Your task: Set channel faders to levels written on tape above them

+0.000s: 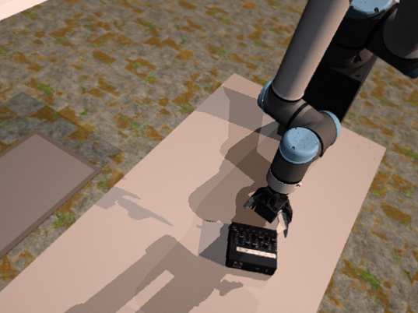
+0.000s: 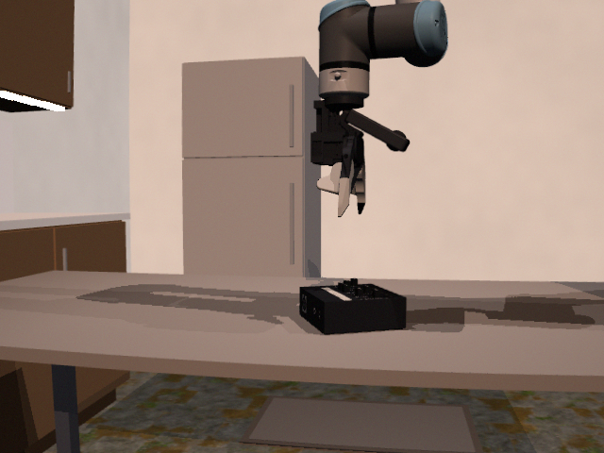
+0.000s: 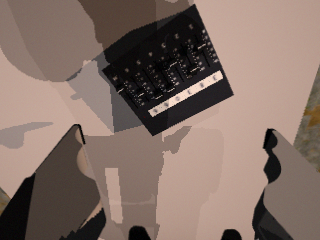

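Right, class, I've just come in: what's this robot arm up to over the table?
A single robot arm hangs its gripper well above a small black lighting desk on a long table. The gripper is open and holds nothing, its fingers pointing down. In the wrist view the desk's row of faders and the strip of white tape show below, at an angle. Nothing touches the desk yet; the arm looks poised to come down on a fader.

In the exterior view, open air separates the spread, empty gripper (image 2: 352, 207) at upper centre from the lighting desk (image 2: 352, 307) below, the only obstacle on the table (image 2: 146, 336).
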Motion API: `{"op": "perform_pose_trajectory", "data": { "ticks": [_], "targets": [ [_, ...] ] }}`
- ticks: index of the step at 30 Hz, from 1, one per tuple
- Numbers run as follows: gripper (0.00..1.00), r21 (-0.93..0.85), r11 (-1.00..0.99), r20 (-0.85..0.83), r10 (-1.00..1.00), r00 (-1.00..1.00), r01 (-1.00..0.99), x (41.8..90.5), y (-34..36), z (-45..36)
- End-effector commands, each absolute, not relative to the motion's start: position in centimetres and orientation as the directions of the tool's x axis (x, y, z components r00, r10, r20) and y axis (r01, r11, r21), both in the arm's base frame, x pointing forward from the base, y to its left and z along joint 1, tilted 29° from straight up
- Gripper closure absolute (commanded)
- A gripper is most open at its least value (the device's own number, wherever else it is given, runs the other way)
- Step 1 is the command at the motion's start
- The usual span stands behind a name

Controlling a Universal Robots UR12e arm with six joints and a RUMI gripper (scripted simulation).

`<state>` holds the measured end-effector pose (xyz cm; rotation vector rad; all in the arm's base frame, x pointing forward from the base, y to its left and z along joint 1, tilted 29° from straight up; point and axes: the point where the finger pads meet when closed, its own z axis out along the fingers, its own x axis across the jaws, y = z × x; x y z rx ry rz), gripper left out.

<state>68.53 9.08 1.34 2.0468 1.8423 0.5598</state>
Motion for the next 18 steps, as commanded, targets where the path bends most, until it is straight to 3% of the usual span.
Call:
{"op": "perform_pose_trajectory", "data": {
  "ticks": [1, 18],
  "targets": [
    [0.0, 0.49, -0.036, 0.034, 0.999, 0.023, 0.871, 68.56, 9.13, 1.72],
    [0.0, 0.489, 0.032, -0.001, 0.999, -0.036, 0.872, 68.58, 9.17, 2.07]
  ]
}}
